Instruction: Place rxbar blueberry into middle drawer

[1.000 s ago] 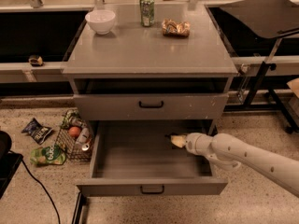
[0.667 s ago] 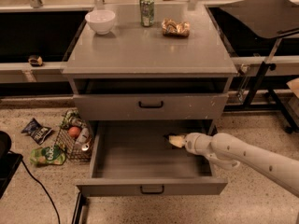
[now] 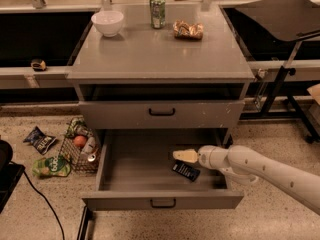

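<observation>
The rxbar blueberry (image 3: 186,171), a small dark bar with pale lettering, lies flat on the floor of the open middle drawer (image 3: 125,201), right of its centre. It lies free of the gripper. My gripper (image 3: 179,155), cream-tipped on a white arm from the lower right, reaches into the drawer from the right. It hovers just above and behind the bar, pointing left.
A taller-fronted grey drawer (image 3: 161,114) above is closed. The cabinet top holds a white bowl (image 3: 109,22), a green can (image 3: 157,11) and a golden-brown snack bag (image 3: 188,29). On the floor at left are a wire basket (image 3: 80,149) and snack bags (image 3: 40,140).
The bar, not visible before, now lies on the drawer floor below the gripper. The gripper has shifted slightly towards the drawer's front.
</observation>
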You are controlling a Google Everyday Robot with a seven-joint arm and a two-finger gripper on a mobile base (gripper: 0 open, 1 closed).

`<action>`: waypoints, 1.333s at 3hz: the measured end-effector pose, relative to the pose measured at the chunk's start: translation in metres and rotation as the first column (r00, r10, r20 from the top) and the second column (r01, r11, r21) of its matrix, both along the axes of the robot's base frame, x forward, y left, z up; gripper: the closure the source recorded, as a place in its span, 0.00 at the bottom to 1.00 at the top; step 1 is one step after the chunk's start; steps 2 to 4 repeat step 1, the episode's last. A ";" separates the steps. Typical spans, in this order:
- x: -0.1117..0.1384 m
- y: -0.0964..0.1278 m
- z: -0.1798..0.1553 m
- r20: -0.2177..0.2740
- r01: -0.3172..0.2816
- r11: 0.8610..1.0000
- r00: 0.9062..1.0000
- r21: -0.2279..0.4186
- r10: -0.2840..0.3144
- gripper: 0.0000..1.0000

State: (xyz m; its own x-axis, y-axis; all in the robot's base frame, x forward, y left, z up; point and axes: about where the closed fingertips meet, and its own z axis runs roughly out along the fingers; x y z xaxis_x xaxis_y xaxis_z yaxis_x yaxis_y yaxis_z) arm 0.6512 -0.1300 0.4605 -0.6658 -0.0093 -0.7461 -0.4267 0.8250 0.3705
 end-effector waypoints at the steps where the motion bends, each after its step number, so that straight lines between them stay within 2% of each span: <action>1: -0.018 -0.005 0.010 0.027 -0.012 0.998 1.000 0.056 0.011 0.00; 4: -0.018 -0.005 0.010 0.027 -0.012 0.998 1.000 0.056 0.011 0.00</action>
